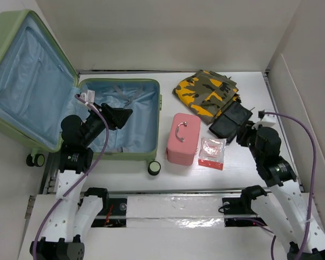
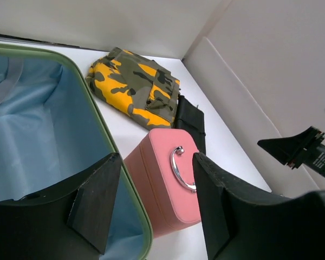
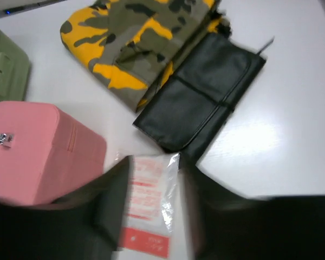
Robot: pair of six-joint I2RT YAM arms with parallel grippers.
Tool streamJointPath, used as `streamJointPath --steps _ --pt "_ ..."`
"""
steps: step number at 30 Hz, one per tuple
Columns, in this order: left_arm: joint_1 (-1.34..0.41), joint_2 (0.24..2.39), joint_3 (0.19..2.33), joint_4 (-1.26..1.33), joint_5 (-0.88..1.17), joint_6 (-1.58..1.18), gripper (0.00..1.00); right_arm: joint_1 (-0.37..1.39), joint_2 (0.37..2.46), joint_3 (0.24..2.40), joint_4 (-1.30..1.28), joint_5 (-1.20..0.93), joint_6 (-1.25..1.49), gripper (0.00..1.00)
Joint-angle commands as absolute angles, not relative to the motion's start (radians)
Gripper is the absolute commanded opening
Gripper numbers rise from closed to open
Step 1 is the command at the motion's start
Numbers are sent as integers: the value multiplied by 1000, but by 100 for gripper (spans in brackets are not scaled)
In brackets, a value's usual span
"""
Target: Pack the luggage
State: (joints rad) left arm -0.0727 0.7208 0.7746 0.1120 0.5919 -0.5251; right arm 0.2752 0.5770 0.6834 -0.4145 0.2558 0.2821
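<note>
The luggage (image 1: 158,116) lies open at the left: a pale green shell with blue lining, its lid (image 1: 27,81) propped back. Its rim also shows in the left wrist view (image 2: 105,135). My left gripper (image 1: 122,115) is open and empty over the right part of the suitcase base, and in its own view (image 2: 154,189) it faces the pink case. My right gripper (image 1: 239,132) is open and empty. In the right wrist view (image 3: 154,184) its blurred fingers stand either side of a clear packet with red print (image 3: 149,200). Whether they touch it I cannot tell.
A pink box-shaped case with a metal handle (image 1: 183,138) stands right of the suitcase. The packet (image 1: 212,153) lies beside it. A camouflage garment (image 1: 206,92) and a black pouch (image 1: 230,122) lie behind. White walls enclose the table at the back and right.
</note>
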Motion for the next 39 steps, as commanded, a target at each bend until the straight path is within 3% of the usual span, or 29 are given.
streamJointPath --steps 1,3,6,8,9,10,13,15,16,17,20,30,33,36,38,39 --pt "-80 707 784 127 606 -488 53 238 568 641 -434 175 360 24" --pt "-80 710 784 117 600 -479 51 227 595 627 -428 152 362 0" --pt "-89 704 787 95 575 -463 43 218 640 588 -382 124 367 0" --pt "-89 695 784 94 572 -454 27 192 664 560 -354 115 367 1" --pt "-89 695 785 92 571 -451 17 192 690 555 -332 109 371 23" --pt "-98 695 790 89 562 -445 0 178 701 548 -318 86 377 37" --pt "-98 686 787 75 549 -442 0 157 748 500 -236 42 380 72" --pt "-98 678 785 72 549 -437 11 146 778 474 -191 17 382 77" --pt "-98 678 785 72 549 -436 27 146 819 465 -169 -30 383 77" --pt "-98 686 787 72 548 -437 33 146 840 459 -151 -52 383 77" --pt "-98 681 784 78 557 -439 41 146 944 451 -100 -121 379 74" --pt "-98 672 784 78 563 -437 42 127 1098 388 72 -156 489 73" --pt "-98 663 784 75 563 -437 42 127 1103 371 113 -153 521 68" --pt "-98 660 787 72 561 -436 42 115 1140 377 114 -193 529 60" --pt "-98 655 796 57 546 -426 42 115 1163 365 141 -218 541 49" --pt "-98 650 795 57 545 -426 42 115 1170 354 164 -225 545 35"
